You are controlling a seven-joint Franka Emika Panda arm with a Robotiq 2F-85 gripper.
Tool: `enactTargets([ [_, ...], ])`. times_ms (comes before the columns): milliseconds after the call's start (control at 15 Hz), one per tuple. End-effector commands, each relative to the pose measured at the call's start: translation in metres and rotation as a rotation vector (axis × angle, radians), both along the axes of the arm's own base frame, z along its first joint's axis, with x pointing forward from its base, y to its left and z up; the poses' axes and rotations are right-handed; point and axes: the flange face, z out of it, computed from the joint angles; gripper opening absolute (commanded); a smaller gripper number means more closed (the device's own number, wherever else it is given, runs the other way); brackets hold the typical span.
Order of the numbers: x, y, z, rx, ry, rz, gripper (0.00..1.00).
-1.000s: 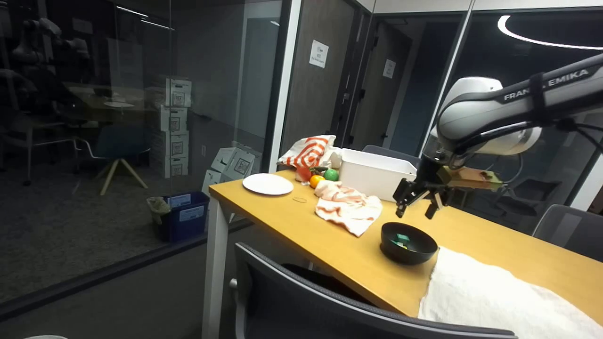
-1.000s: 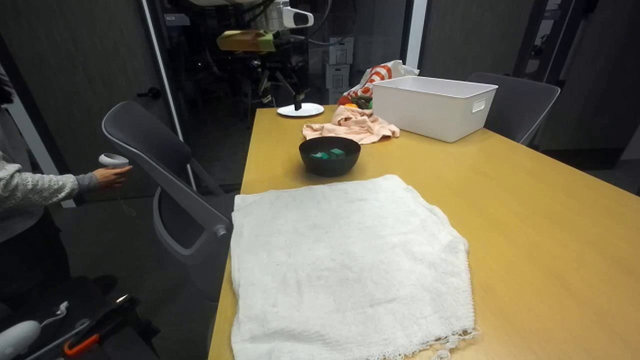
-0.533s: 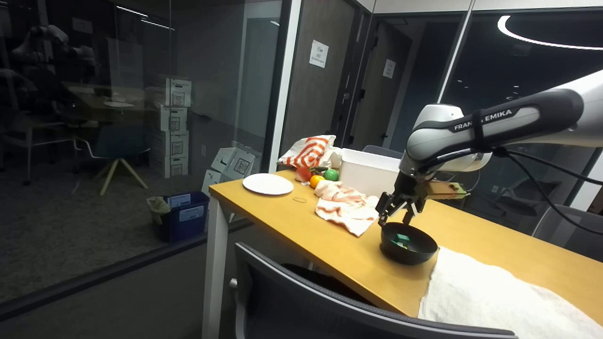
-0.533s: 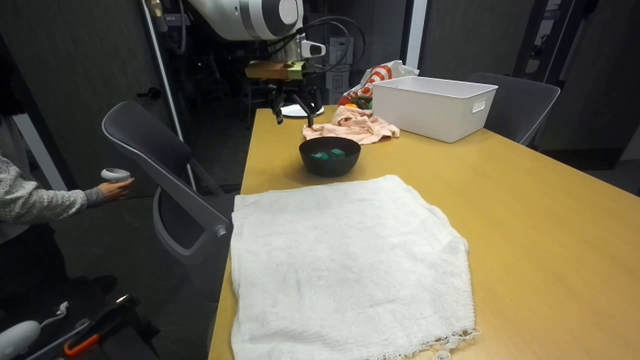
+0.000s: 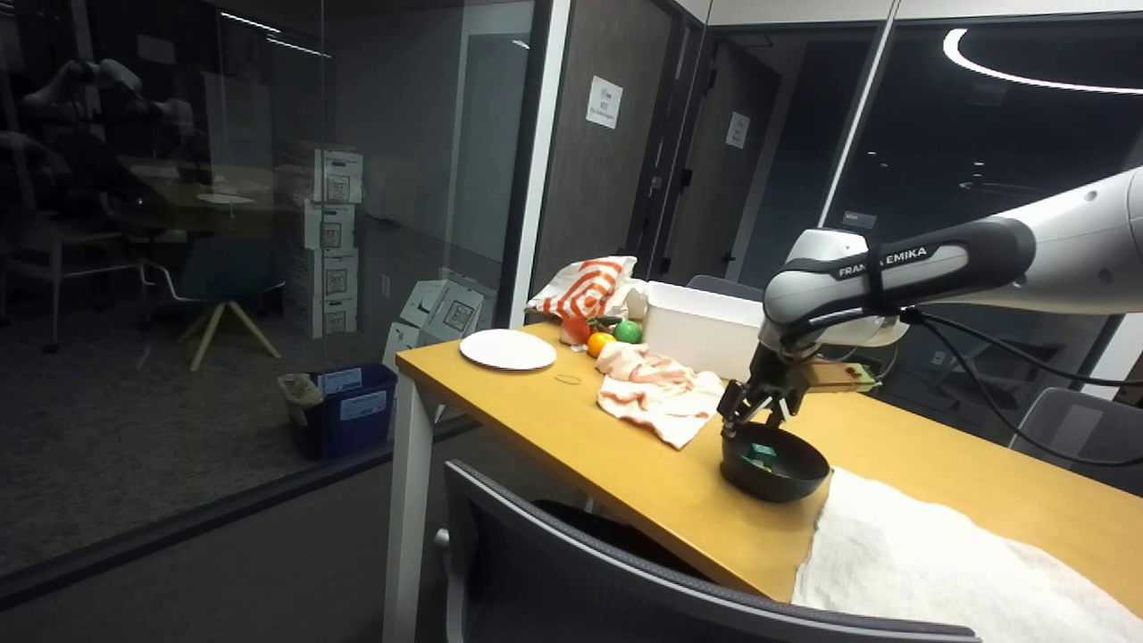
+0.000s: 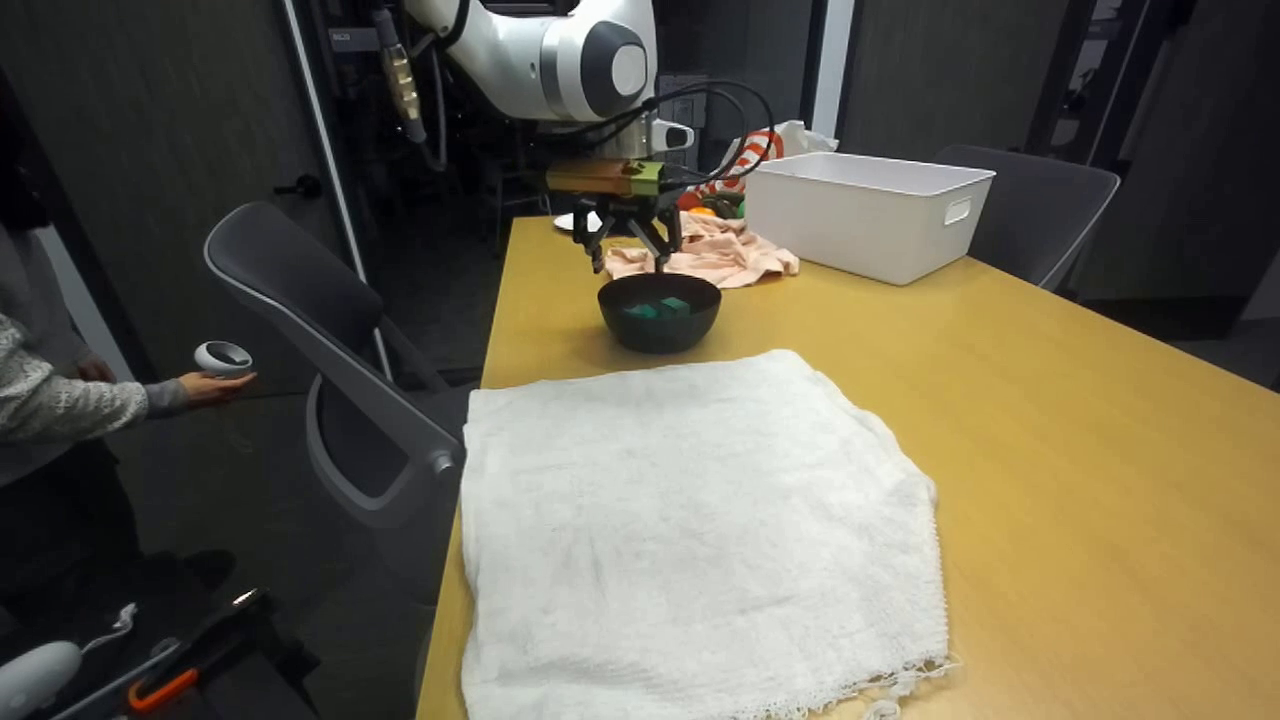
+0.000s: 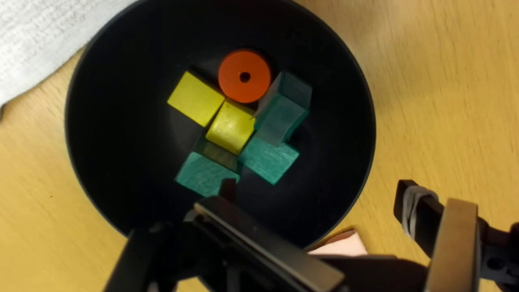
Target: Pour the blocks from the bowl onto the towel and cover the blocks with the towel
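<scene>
Lower and nearer the round black bowl (image 7: 324, 162) than a second ago: black two-fingered gripper (image 6: 629, 266), jaws wide apart. Wrist view shows one finger (image 7: 263, 239) across the bowl's inside, the other past its rim; contact, cannot tell. Bowl upright on yellow-brown wooden table (image 6: 1080, 450), just beside large plain white cloth towel (image 6: 700, 530). Inside the bowl: small yellow blocks (image 7: 196, 98), blue-green blocks (image 7: 269, 159), orange-red round block (image 7: 251, 89) with centre hole.
</scene>
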Motion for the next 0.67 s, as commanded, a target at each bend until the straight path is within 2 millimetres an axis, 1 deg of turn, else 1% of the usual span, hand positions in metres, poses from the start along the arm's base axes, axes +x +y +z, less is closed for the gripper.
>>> enactTargets([
  [0,0.009,0.008,-0.008,0.079,0.022,-0.012,1.00],
  [267,0.007,0.026,-0.030,0.101,0.050,-0.011,1.00],
  [400,0.006,0.027,-0.047,0.071,0.052,0.035,1.00],
  [467,0.006,0.027,-0.053,0.057,0.056,0.049,0.75],
  [533,0.005,0.028,-0.057,0.045,0.058,0.072,0.74],
  [600,0.005,0.030,-0.057,0.037,0.050,0.091,0.68],
])
